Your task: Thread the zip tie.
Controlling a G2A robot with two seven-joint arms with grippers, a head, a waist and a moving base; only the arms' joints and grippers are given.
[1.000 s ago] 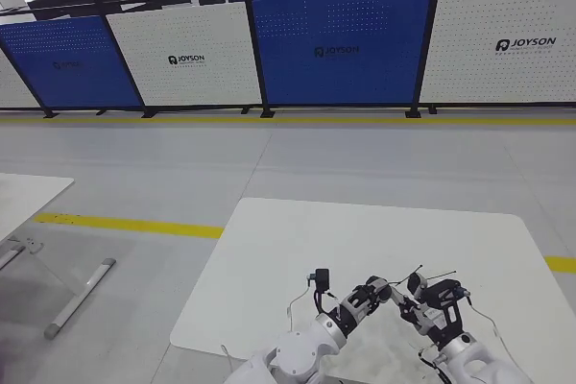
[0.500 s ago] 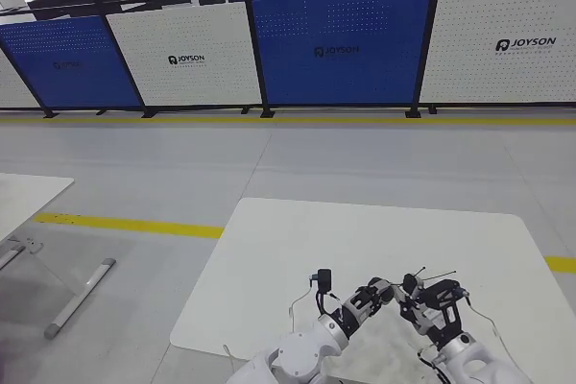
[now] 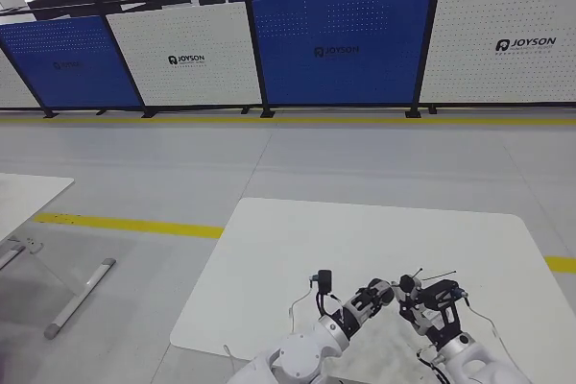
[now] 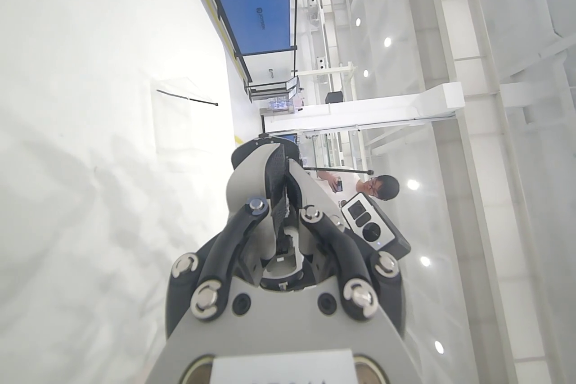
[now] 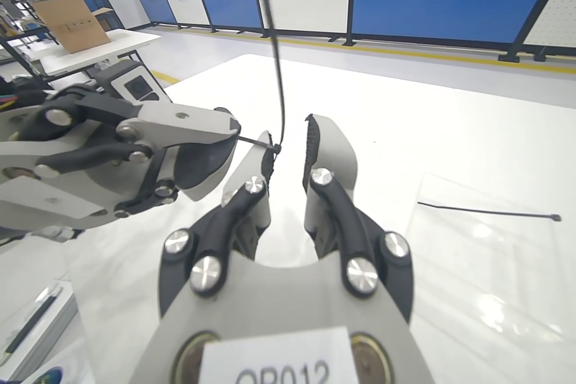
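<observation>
A black zip tie (image 5: 280, 88) stands upright over the white table (image 5: 405, 124), its head at the upper end. Its lower end meets the small head of another tie, which my shut left gripper (image 5: 234, 129) holds. In the left wrist view the left gripper (image 4: 281, 160) has its fingers pressed together, and the upright tie (image 4: 342, 169) sticks out beyond them. My right gripper (image 5: 290, 127) is open, and the held tie's head rests against the pad of one finger (image 5: 263, 158). In the top view the left gripper (image 3: 382, 291) and the right gripper (image 3: 407, 287) nearly touch near the table's front edge.
A third black zip tie (image 5: 488, 211) lies on a clear plastic sheet (image 5: 495, 259) to the right of the grippers. A tray with more black ties (image 5: 36, 313) sits at the table's near corner. A cardboard box (image 5: 72, 23) stands on another table farther off.
My right gripper has shifted a little to the left, closer to the left gripper. The left arm has barely moved.
</observation>
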